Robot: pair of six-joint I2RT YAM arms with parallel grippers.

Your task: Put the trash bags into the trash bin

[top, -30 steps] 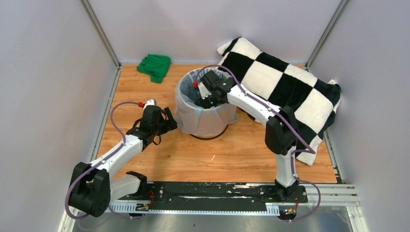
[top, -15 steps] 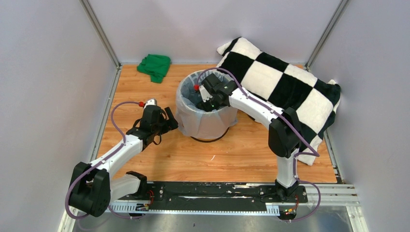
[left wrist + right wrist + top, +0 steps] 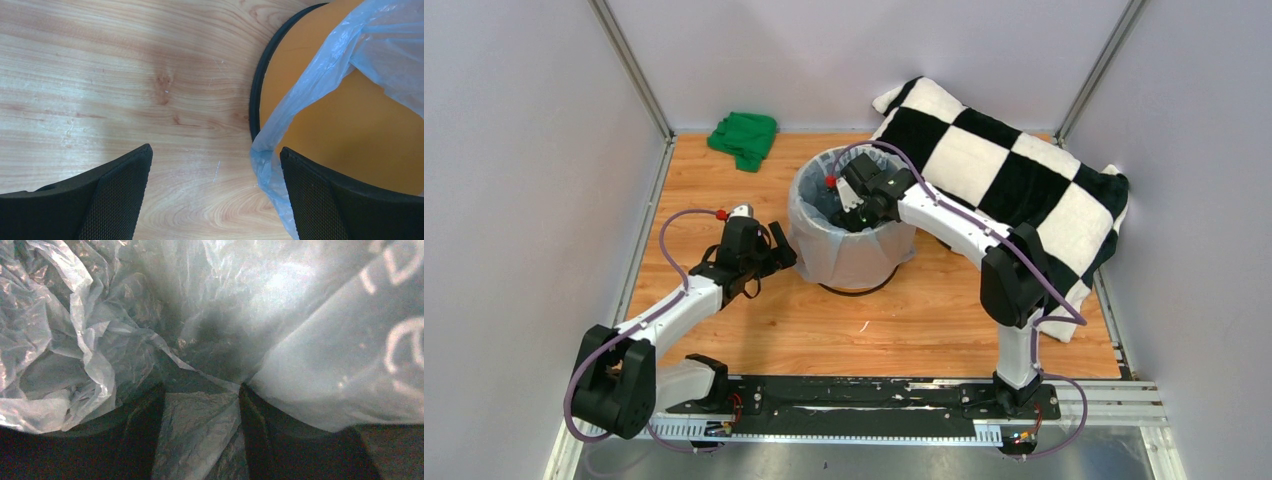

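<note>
Wood table (image 3: 924,320): trash bag (image 3: 844,255) lines bin (image 3: 340,135), right hand (image 3: 199,395) inside.

Orange bin (image 3: 350,130) with pale blue bag (image 3: 844,255), green cloth (image 3: 744,138), black-and-white checkered blanket (image 3: 1004,175).

A robotics lab test cell: plain pale panels (image 3: 524,200) framed by aluminium posts (image 3: 631,68) box in a wood-grain table (image 3: 904,320); a cabled left arm (image 3: 669,310) and right arm (image 3: 954,225) stand bolted to a black base plate (image 3: 864,392) at its near edge.
</note>
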